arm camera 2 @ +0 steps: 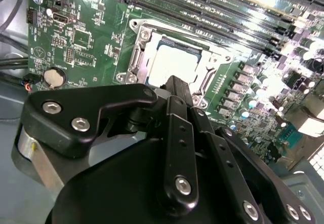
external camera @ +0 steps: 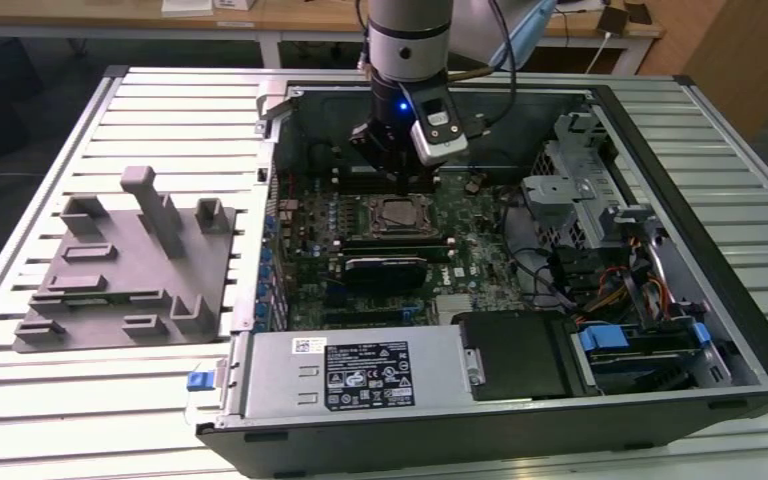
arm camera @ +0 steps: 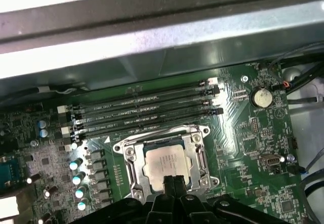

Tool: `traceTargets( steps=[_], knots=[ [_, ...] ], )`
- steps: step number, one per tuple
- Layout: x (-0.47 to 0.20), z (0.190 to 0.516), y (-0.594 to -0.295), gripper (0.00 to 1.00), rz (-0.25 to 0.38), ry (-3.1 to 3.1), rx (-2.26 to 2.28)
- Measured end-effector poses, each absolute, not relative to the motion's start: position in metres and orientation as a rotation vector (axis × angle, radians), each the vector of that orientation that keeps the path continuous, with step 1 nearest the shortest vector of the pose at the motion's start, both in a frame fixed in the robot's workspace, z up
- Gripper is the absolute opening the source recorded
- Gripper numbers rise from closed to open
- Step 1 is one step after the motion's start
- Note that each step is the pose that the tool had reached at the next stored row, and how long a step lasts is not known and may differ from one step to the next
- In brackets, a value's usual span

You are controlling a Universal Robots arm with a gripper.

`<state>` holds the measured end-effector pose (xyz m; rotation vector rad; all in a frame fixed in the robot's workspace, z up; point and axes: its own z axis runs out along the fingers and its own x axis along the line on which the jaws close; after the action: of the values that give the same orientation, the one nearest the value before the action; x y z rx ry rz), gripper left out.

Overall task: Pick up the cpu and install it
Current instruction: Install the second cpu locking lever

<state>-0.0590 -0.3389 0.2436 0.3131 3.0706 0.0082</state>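
Pincer (arm camera: pixel 173 181) hangs inside the open computer case (external camera: pixel 704 330), over the motherboard (external camera: pixel 484 255), with its two fingers (arm camera 2: pixel 177 95) pressed together and nothing held between them. In both wrist views the tips sit at the edge of the socket (arm camera: pixel 164 158), above the cpu (arm camera: pixel 167 164). That cpu lies flat in the socket frame, silvery top up, with the metal bracket around it. In the exterior view the cpu (external camera: pixel 398 214) sits mid-board, just nearer than the pincer (external camera: pixel 387 170), with a black finned block (external camera: pixel 387 271) nearer still. Memory slots (arm camera: pixel 144 107) run along the far side of the socket, and a coin cell (arm camera: pixel 261 98) sits apart from them on the board. A grey tray (external camera: pixel 117 290) rests on the slatted tabletop (external camera: pixel 37 400), at the exterior view's left of the case.
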Motion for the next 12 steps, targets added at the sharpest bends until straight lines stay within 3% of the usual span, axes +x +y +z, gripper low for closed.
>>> traceTargets(
  steps=[12],
  knots=[
    [-0.06,0.244,-0.363,0.11,0.008,3.071,0.308]
  ],
)
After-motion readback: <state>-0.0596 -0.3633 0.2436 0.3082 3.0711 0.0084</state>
